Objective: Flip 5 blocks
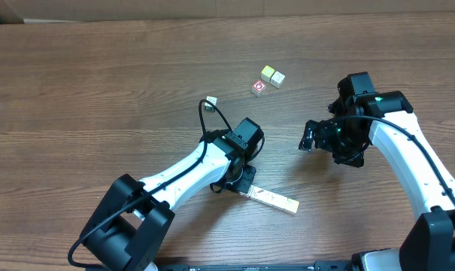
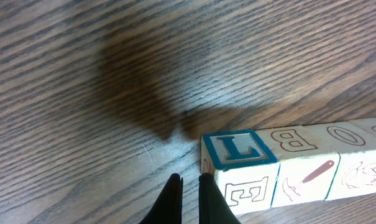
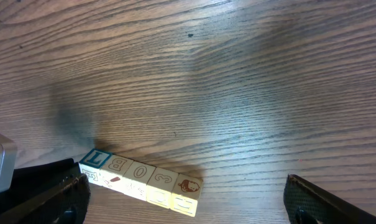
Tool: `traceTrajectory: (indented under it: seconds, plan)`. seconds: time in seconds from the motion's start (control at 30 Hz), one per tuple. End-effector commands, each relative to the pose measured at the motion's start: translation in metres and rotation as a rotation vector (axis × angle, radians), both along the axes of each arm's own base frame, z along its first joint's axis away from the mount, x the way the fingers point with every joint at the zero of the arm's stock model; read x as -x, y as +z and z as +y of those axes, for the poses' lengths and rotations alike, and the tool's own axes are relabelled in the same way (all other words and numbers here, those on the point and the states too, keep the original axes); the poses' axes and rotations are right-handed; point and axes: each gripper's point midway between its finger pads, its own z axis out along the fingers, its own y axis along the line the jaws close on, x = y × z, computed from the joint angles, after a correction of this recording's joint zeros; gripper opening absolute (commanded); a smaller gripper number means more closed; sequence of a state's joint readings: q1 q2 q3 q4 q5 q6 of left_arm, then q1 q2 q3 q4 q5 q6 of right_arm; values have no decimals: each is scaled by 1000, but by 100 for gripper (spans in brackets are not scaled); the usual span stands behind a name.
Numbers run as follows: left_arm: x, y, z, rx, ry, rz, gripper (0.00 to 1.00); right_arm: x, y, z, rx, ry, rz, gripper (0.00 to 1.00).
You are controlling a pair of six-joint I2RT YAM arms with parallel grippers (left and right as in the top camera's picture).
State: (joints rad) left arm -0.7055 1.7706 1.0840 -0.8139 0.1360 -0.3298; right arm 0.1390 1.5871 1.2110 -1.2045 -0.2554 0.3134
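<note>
The blocks [image 3: 141, 180] lie in a tight row of five on the table [image 1: 99, 75], probably so they can be rolled together. The left fingers [image 2: 169, 202], pinched shut on nothing, sit just beside the L end, seemingly to push. The right fingers [image 3: 324, 200] hang wide apart, empty.

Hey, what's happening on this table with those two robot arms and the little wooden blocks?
Five alphabet blocks lie end to end in a row on the wooden table. The left claw is shut and holds nothing. Its tips are down at the end of the row, beside the blue L block, as if to nudge or tip it. The right claw is open and empty, off to the side. Four other cubes sit apart, farther up the table.
</note>
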Motion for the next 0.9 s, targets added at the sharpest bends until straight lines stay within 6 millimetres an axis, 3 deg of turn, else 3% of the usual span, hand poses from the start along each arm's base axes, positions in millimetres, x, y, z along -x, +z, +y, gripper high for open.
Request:
traceTrajectory:
  seconds: [0.0, 0.13, 0.33, 0.5, 0.67, 0.87]
  plan:
    - [1, 4, 0, 13, -9, -13, 4, -6, 6, 1, -4, 9, -25, 100]
    - [-3, 4, 5, -17, 2, -37, 4, -9, 4, -4, 29, -24, -29, 96]
    - [-1, 3, 8, -29, 2, -27, 4, 10, 0, -23, 136, -131, 65, 53]
    - [2, 3, 10, -38, 1, -16, 4, 37, -3, -27, 163, -124, 171, 33]
    - [2, 3, 11, -40, 1, -13, 4, 65, -22, -30, 173, -117, 271, 25]
    - [5, 3, 12, -47, 1, -4, 8, 86, -37, -20, 117, -119, 337, 24]
